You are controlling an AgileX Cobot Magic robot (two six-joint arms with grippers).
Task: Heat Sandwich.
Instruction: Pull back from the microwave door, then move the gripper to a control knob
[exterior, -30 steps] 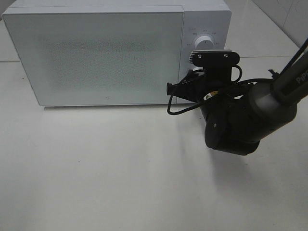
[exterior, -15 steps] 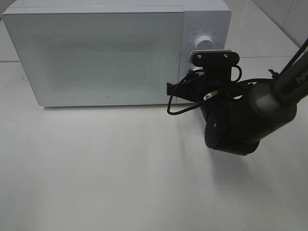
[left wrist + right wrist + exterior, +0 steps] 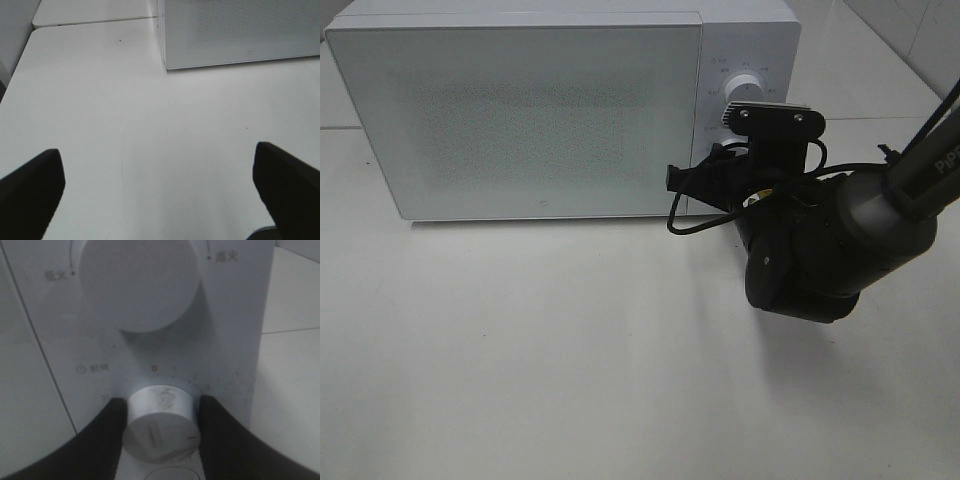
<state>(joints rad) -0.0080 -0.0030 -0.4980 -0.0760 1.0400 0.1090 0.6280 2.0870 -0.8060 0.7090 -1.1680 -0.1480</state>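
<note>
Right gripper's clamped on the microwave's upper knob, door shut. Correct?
Wrong knob: the right gripper is clamped on the lower knob, beneath the upper knob, as the right wrist view shows. The microwave door is shut.

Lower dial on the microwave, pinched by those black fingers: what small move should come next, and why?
Probably a gentle twist of the lower dial. The right gripper is clamped on its two sides and the microwave door is shut, so setting the time seems due.
</note>
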